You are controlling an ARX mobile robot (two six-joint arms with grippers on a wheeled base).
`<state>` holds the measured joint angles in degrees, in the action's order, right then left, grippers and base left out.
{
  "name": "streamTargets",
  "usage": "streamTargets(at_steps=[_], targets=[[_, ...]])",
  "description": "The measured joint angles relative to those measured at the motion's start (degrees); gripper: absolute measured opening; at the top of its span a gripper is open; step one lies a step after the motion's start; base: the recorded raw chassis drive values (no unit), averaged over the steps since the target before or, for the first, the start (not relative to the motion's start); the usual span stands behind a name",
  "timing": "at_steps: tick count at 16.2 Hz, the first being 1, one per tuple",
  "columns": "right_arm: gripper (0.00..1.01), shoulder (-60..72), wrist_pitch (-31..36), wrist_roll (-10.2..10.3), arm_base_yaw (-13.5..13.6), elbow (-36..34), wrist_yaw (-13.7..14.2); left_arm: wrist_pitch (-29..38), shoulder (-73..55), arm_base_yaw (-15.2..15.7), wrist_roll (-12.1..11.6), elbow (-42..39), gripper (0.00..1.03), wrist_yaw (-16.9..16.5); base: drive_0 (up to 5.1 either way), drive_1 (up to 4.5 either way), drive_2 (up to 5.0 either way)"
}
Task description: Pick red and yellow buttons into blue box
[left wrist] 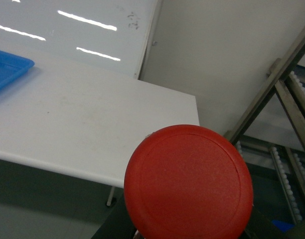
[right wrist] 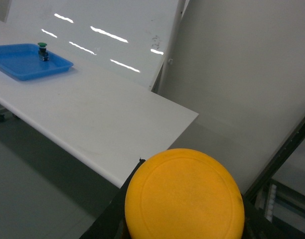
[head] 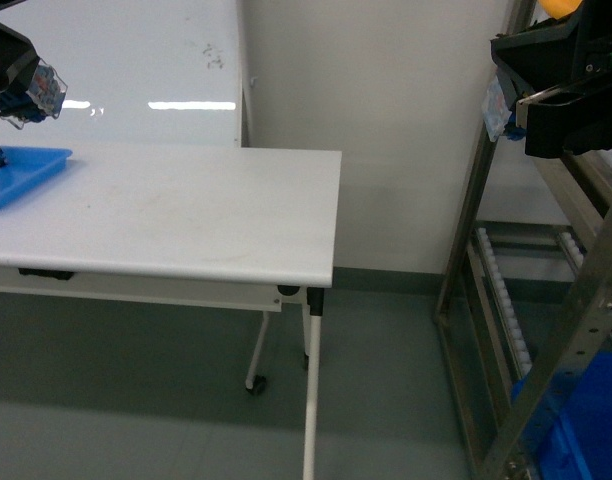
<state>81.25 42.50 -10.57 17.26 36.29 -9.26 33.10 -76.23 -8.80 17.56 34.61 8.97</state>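
Note:
The red button's cap (left wrist: 188, 181) fills the bottom of the left wrist view, held in my left gripper (head: 28, 88). In the head view that gripper hangs at the far left above the table, with the button's clear base (head: 44, 88) showing. The yellow button's cap (right wrist: 185, 196) fills the bottom of the right wrist view, held in my right gripper (head: 551, 105), which is raised at the upper right beside the rack. Part of the blue box (head: 589, 432) shows low on the floor at the bottom right, behind the rack's leg.
A white table (head: 186, 215) spans the left and middle. A shallow blue tray (head: 26, 172) on its left end holds a green-capped button (right wrist: 42, 51). A metal roller rack (head: 506, 300) stands at the right. A whiteboard (head: 146, 60) leans behind the table.

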Motion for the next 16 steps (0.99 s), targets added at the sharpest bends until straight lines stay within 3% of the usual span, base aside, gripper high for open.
streamTargets(at_steps=[16], targets=[[0.29,0.00,0.00,0.00,0.00,0.00,0.00,0.04,0.00,0.00,0.00,-0.02,0.24,0.00,4.6,-2.25,-2.2]])
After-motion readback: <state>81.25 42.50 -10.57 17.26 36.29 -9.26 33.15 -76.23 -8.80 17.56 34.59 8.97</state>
